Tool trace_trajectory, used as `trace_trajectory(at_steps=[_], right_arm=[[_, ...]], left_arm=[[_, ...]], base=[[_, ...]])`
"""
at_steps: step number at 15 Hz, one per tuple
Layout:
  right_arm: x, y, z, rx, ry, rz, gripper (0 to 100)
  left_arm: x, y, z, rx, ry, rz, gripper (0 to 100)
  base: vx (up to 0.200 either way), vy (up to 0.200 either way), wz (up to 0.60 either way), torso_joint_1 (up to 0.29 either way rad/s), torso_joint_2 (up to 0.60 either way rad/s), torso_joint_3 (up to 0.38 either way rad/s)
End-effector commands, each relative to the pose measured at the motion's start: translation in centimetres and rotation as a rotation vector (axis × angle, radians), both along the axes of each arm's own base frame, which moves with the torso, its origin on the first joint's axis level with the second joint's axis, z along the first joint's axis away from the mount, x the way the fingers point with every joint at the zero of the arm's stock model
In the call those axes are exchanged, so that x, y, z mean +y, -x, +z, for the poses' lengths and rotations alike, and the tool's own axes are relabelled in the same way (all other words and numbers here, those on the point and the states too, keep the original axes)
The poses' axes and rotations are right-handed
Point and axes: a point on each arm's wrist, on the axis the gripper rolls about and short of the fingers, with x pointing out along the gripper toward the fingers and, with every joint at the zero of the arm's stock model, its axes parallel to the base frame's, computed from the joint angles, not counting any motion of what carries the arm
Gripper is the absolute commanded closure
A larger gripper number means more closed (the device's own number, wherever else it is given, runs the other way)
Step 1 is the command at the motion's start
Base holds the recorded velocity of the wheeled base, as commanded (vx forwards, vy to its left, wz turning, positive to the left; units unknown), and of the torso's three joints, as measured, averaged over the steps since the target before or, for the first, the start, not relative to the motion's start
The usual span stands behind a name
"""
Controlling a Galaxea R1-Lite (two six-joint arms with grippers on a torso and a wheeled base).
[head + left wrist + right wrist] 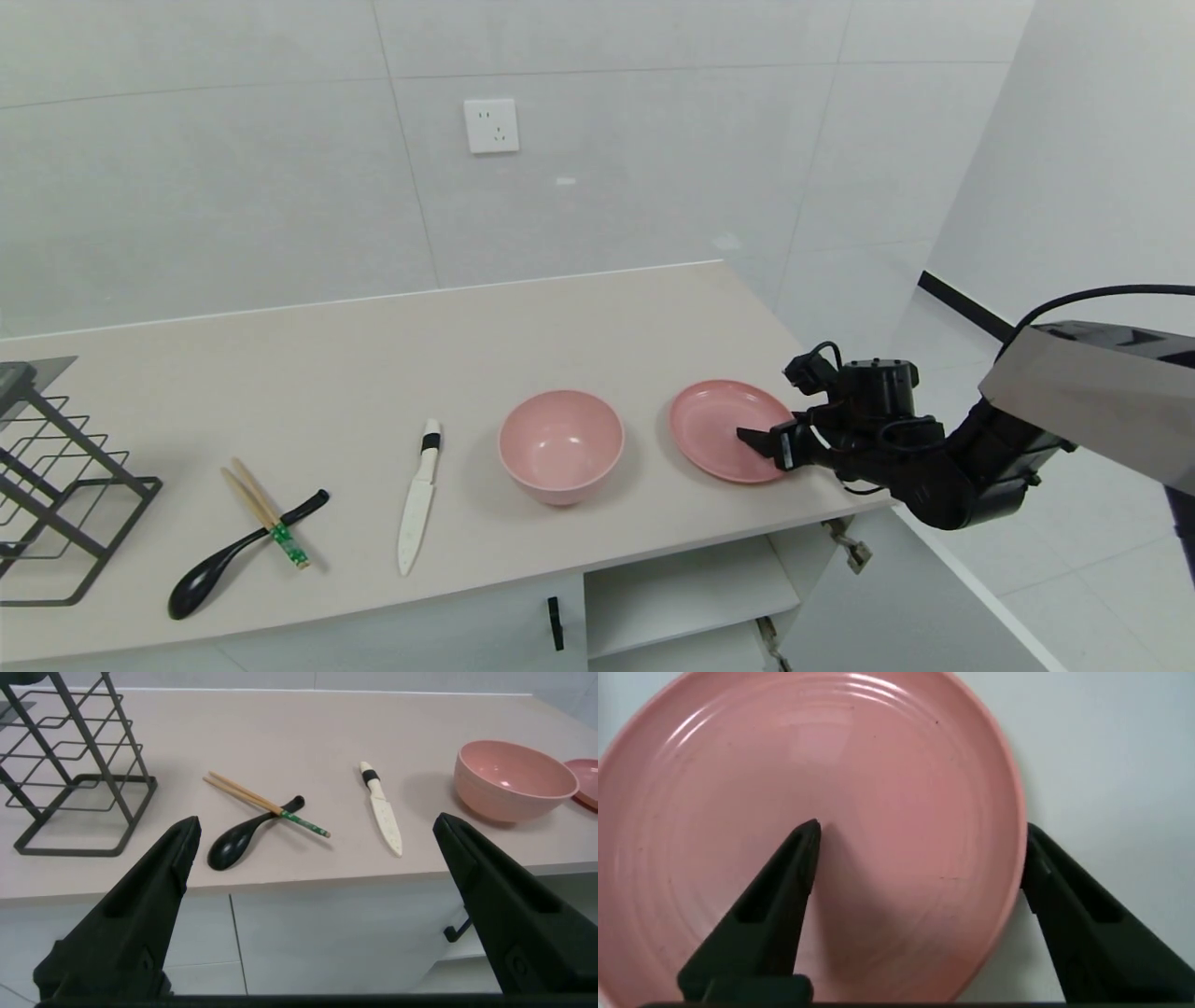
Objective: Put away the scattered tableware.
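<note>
Tableware lies in a row on the desk (560, 317). The pink plate (730, 429) sits at the right end near the front edge. The right hand (770, 439) straddles its rim with fingers apart, one over the plate's inside and one outside it. The pink bowl (560, 446) stands just beside the plate. Farther left lie the white knife (418, 495), then the chopsticks (266, 518) crossing the black spoon (233, 553), then the wire rack (56, 476). The left hand (316, 826) hangs spread before the desk's front edge.
</note>
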Motion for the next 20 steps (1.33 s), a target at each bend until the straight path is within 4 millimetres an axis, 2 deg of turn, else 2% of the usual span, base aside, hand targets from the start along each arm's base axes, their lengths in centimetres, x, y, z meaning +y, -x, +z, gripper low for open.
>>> trace_trajectory(at_steps=[1, 3, 4, 5, 10, 14, 15, 18, 20], right_arm=[[-0.4, -0.7, 0.8, -0.022, -0.026, -0.025, 100], [-0.2, -0.8, 4.1, -0.107, -0.114, -0.047, 100], [0.3, -0.6, 6.1, -0.128, -0.217, -0.054, 100], [0.5, -0.4, 6.7, -0.124, -0.247, -0.056, 100], [0.0, -0.7, 4.9, -0.131, -0.247, -0.072, 100], [-0.1, -0.9, 4.5, -0.128, -0.245, -0.081, 100], [-0.3, -0.9, 4.5, -0.132, -0.237, -0.084, 0], [-0.2, -1.2, 4.7, -0.145, -0.237, -0.092, 0], [-0.6, -1.2, 3.8, -0.127, -0.209, -0.136, 0]], left_arm=[[0.0, 0.0, 0.0, 0.001, 0.001, 0.0, 0], [0.0, 0.0, 0.0, 0.001, 0.001, 0.0, 0], [0.0, 0.0, 0.0, 0.001, 0.001, 0.0, 0], [0.0, 0.0, 0.0, 0.001, 0.001, 0.0, 0], [0.0, 0.0, 0.0, 0.001, 0.001, 0.0, 0], [0.0, 0.0, 0.0, 0.001, 0.001, 0.0, 0], [0.0, 0.0, 0.0, 0.001, 0.001, 0.0, 0], [0.0, 0.0, 0.0, 0.001, 0.001, 0.0, 0], [0.0, 0.0, 0.0, 0.001, 0.001, -0.001, 0]], base=[[0.0, 0.0, 0.0, 0.0, 0.0, 0.0], [0.0, 0.0, 0.0, 0.0, 0.0, 0.0], [0.0, 0.0, 0.0, 0.0, 0.0, 0.0], [0.0, 0.0, 0.0, 0.0, 0.0, 0.0], [0.0, 0.0, 0.0, 0.0, 0.0, 0.0], [0.0, 0.0, 0.0, 0.0, 0.0, 0.0], [0.0, 0.0, 0.0, 0.0, 0.0, 0.0], [0.0, 0.0, 0.0, 0.0, 0.0, 0.0], [0.0, 0.0, 0.0, 0.0, 0.0, 0.0]])
